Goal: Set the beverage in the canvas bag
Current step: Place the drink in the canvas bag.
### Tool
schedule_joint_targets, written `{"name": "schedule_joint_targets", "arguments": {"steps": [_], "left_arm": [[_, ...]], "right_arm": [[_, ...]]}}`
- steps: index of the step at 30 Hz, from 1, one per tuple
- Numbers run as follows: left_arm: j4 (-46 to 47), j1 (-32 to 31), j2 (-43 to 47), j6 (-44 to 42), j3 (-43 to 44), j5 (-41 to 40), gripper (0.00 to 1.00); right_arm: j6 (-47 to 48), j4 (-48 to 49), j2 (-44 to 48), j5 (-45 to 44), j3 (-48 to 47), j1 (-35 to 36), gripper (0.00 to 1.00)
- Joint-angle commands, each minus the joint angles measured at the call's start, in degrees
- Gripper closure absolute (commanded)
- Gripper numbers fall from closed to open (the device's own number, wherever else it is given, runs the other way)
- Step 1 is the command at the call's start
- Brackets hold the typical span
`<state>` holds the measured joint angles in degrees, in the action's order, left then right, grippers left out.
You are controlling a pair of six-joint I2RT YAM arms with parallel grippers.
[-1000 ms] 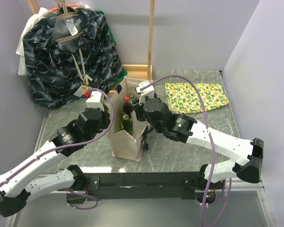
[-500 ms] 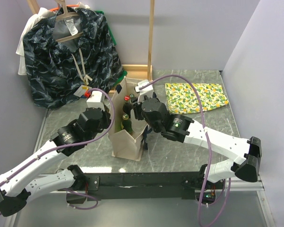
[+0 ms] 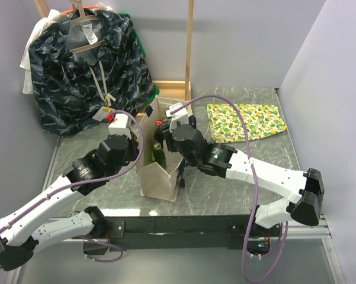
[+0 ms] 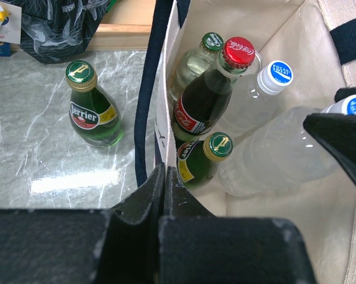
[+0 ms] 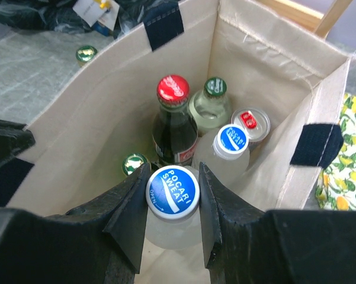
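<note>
Beverage (image 5: 172, 190): clear plastic, in canvas bag (image 5: 257, 77)

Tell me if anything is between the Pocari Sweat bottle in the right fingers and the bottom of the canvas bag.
Nothing visible blocks it. The clear plastic bottle with the blue-and-white cap is already inside the beige canvas bag; the red-capped cola bottle and gold-capped green bottle stand beside it, not beneath.

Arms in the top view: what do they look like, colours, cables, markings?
The left arm and right arm have white link shells, black joint housings. A purple cable loops along each. Gripper fingers are matte black and angular. A white block with a red part sits on the left wrist. No legible markings.
</note>
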<state>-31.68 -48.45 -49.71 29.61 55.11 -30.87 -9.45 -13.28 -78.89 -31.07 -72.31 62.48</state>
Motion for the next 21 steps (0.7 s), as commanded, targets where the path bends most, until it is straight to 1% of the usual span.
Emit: {"name": "schedule_joint_targets", "arguments": {"steps": [1,12,21], "left_arm": [[1.36,0.11,0.05,-0.60,0.96,0.02,0.99],[1.45,0.11,-0.03,-0.78,1.22,-0.07,0.99],[1.71,0.11,-0.47,-0.95,1.49,0.02,0.99]], "right_arm": [[-2.50,8.97,1.90,-1.45,-0.55,-0.25,1.00],[-5.22,9.94,1.81,-0.48,2.44,-0.16,1.00],[-6.54,7.57,-0.21,0.48,1.65,-0.16,1.00]]}}
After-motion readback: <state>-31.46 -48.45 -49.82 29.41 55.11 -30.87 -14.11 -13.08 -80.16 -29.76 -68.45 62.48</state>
